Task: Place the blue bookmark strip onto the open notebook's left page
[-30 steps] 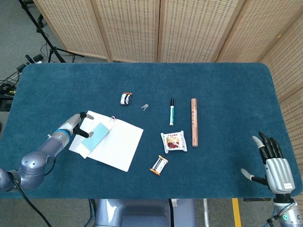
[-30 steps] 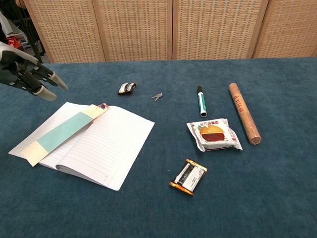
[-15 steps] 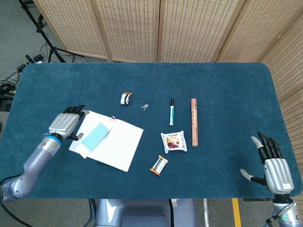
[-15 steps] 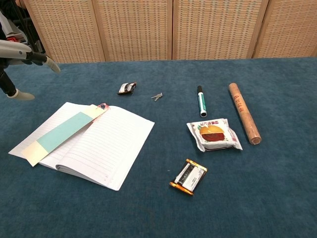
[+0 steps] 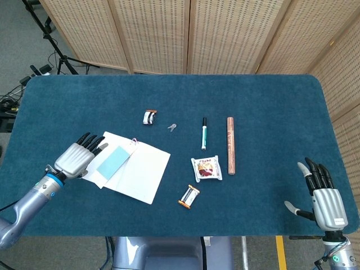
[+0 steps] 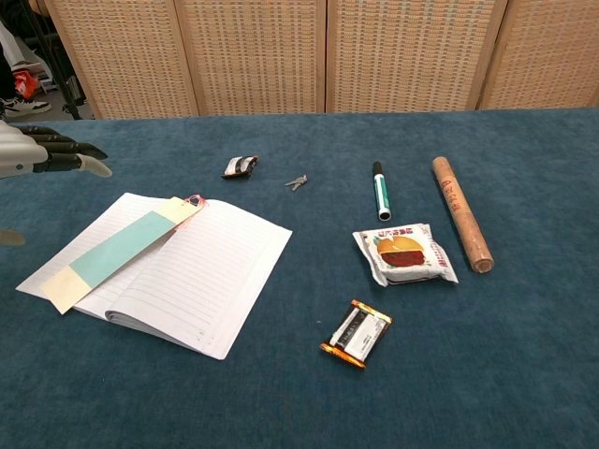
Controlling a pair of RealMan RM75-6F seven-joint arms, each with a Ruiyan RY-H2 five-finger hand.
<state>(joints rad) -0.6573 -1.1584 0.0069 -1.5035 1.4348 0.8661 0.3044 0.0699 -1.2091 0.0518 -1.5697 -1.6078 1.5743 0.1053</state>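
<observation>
Blue felt covers the table [image 5: 264, 95], and on it the open notebook [image 6: 178, 271] is laid toward the robot's left. The bookmark [image 6: 117, 251], a blue strip with a cream end and a small tassel at its top, is seen lying slantwise along the notebook's left page, flat on the paper and touched by neither hand.

The left hand [image 5: 77, 157] is held just off the notebook's left edge, palm down, its fingers [image 5: 90, 140] stretched out and apart, with nothing grasped. In the chest view only the dark fingertips and a pale thumb of this hand [image 6: 42, 154] are caught at the left border, above the cloth and apart from the notebook.

The right hand [image 5: 323, 197] is kept at the near right corner of the table, well apart from everything else, fingers straight and spread, nothing held. It is not seen in the chest view.

Beyond the notebook a small black-and-white wrapped snack and a key [image 6: 297, 182] are found near each other. Further right a marker [image 6: 380, 192] with a black cap and a brown tube [image 6: 460, 224] are laid roughly parallel, apart from one another. A snack packet [image 6: 404, 254] rests just in front of the marker and beside the tube's near end. A small wrapped snack bar lies nearer the front edge, between the notebook and the packet.
</observation>
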